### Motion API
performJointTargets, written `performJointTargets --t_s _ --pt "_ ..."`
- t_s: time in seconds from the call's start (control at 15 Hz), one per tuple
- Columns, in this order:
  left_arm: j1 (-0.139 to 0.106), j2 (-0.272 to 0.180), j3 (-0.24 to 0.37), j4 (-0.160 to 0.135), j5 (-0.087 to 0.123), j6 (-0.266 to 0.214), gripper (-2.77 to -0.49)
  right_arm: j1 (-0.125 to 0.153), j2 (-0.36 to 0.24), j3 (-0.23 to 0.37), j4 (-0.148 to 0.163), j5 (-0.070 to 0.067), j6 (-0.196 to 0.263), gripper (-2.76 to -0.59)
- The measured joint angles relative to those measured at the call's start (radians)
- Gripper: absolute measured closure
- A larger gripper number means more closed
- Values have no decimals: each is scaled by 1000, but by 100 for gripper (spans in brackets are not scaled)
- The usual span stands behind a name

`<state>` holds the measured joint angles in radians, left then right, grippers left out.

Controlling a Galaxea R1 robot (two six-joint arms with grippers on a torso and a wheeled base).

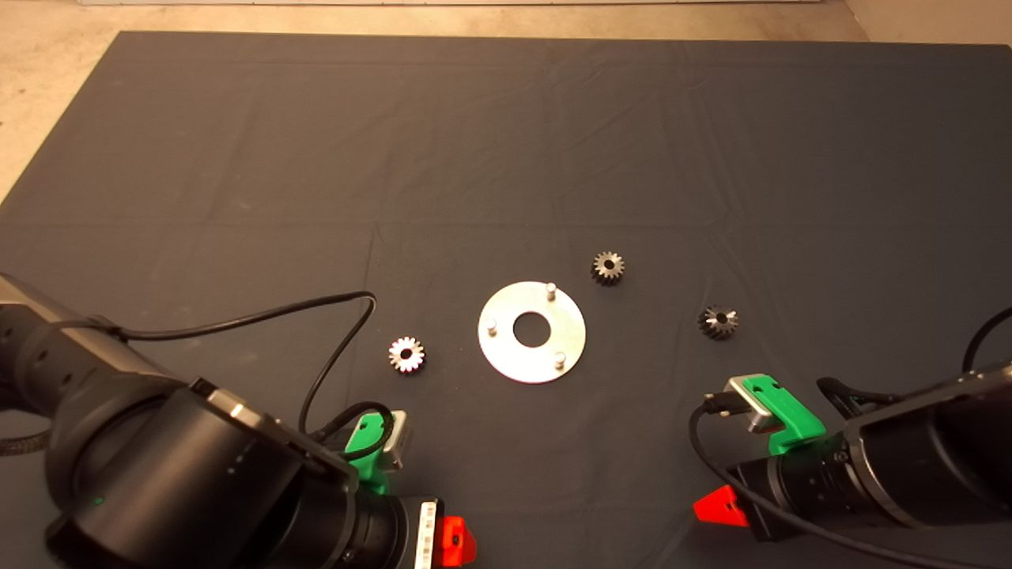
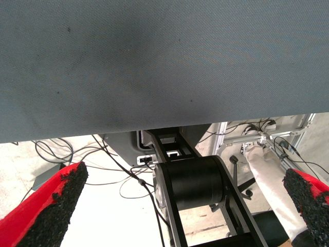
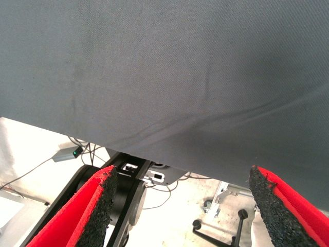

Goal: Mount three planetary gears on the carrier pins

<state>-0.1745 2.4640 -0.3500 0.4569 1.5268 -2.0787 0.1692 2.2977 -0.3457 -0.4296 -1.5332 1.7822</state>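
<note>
I read this as the very start: none of the planetary gears is on a pin yet, and both arms wait at the near edge of the mat (image 1: 237,158).

Going left to right, my left gripper (image 2: 180,206) is parked near-left, its fingers spread wide apart and holding nothing; its wrist view shows only the mat's edge and the rig beyond. Beyond it lies the left gear (image 1: 406,355), flat on the mat, a little left of the disc (image 1: 506,352). The disc sits mid-mat with its three carrier pins (image 1: 551,290) upright and bare. The middle gear (image 1: 608,268) rests just far-right of the disc, close to the far pin. The right gear (image 1: 718,322) lies further right, apart from the disc. My right gripper (image 3: 180,206) waits near-right, about half open and empty.

Next I judge one arm must reach out, drop over its nearest gear, pinch it by the teeth and line its bore up over a pin.
</note>
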Motion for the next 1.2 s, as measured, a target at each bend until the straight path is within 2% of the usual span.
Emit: performJointTargets --t_s 0.13,0.2,0.4,0.47,0.6,0.93,1.2 --pt "0 2 0 0 0 0 -277 1 -31 0 0 3 -39 -189" --pt "0 2 0 0 0 0 -277 2 -65 0 0 4 -76 -189" --pt "2 14 0 1 0 0 -277 15 -189 0 0 -1 -238 -189" --pt "5 18 0 0 0 0 -277 17 -242 -2 0 -1 -331 -189" --pt "5 24 0 1 0 0 -277 31 -287 -11 0 -5 -411 -189" --pt "5 38 0 1 0 0 -277 79 -298 -87 -1 0 -432 -189" --pt "5 50 0 1 0 0 -277 100 -292 -163 -1 0 -444 -189"
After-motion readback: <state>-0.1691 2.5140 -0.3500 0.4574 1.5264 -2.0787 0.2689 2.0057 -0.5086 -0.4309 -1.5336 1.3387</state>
